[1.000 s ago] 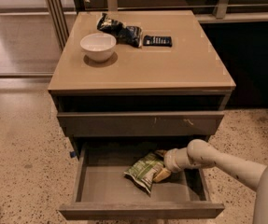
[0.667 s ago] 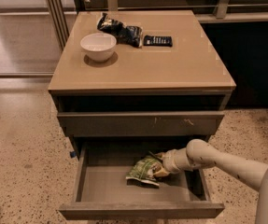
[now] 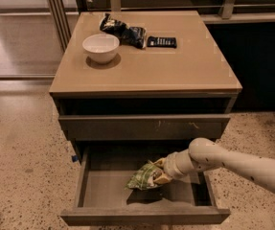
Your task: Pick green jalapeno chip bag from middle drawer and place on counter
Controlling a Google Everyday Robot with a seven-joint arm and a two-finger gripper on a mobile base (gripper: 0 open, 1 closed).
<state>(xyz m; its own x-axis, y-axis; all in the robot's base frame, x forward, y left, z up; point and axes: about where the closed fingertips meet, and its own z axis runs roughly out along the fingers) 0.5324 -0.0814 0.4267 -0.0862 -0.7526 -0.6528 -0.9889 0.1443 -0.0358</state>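
The white round bowl point(image 3: 101, 47) stands up and well to the left of the pincer point(image 3: 162, 172), on the smooth glossy tan-beige tabletop point(image 3: 175, 68) of the cabinet. The crumpled dark blue-black snack bag point(image 3: 125, 31) and the flat black rectangular bar point(image 3: 162, 41) are set further back, the bar almost straight above the pincer in the view.

Lower down, the wide shallow grey-brown middle drawer point(image 3: 82, 178) is pulled out, and the pincer is placed inside it, toward its right half. The small glossy green-and-white jalapeno chip bag point(image 3: 143, 178) is found just to the left of the pincer, its right end met by the pincer tip. Its long axis is laid roughly left to right, in line with the cream-coloured arm point(image 3: 233, 164), the left end dipped a little toward the drawer front. A shadow is cast on the drawer floor beneath it, so the bag is judged to be tilted or partly raised rather than flat. The pincer is clamped on the bag, not merely set against it.

The closed grey drawer front with small white scuff marks point(image 3: 142, 127) is set above and behind the pincer, between it and the tabletop. The coming move is judged to turn on this: the bag must be drawn toward the front before being raised, so that this front and the tabletop edge are cleared. A bare patch of tabletop is offered up and to the right of the pincer.
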